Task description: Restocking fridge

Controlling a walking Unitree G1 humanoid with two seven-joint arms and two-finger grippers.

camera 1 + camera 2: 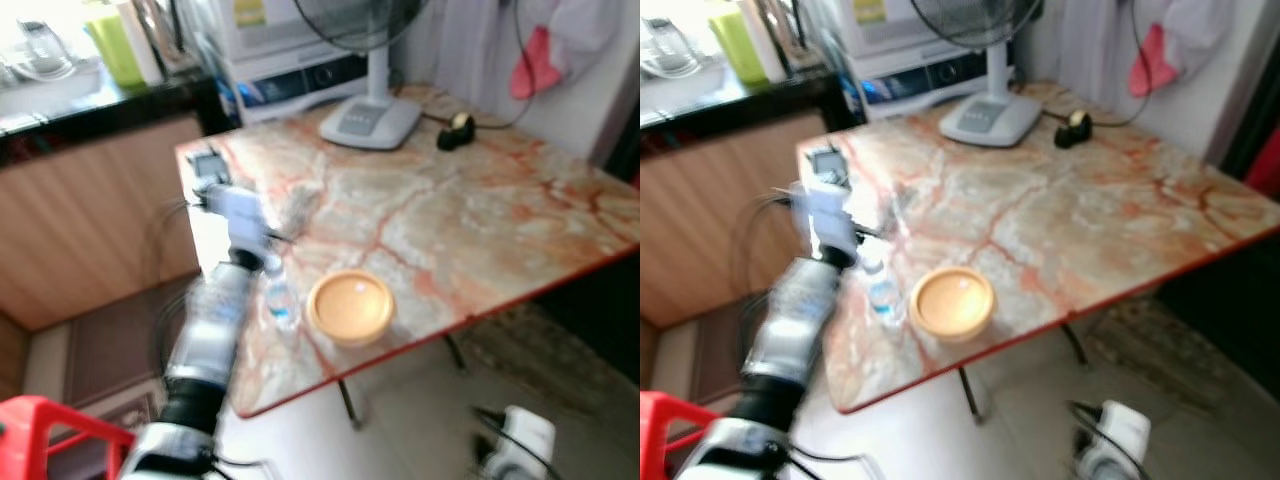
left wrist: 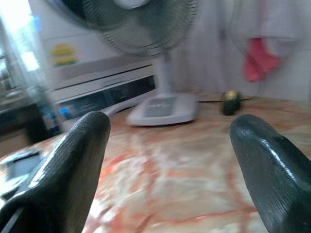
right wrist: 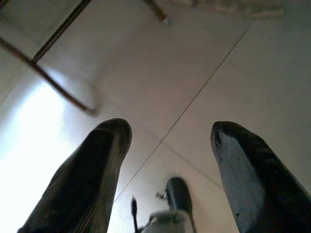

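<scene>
The left hand (image 2: 167, 160), fingers spread and empty, reaches over the marble counter (image 1: 480, 210). A small water bottle (image 1: 277, 295) stands just beside the arm, near the edge, and could be knocked off. The right hand (image 3: 167, 165) hangs open above the floor.

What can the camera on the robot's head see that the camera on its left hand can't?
The left eye view sees a small water bottle and a round yellow-lidded container near the marble table's front edge, plus the robot's left arm reaching over the table. The left wrist view sees the left gripper from close up, its two black fingers spread wide with nothing between them. Both see the white fan base, a small dark object near it, and the pink cloth hanging behind.
</scene>
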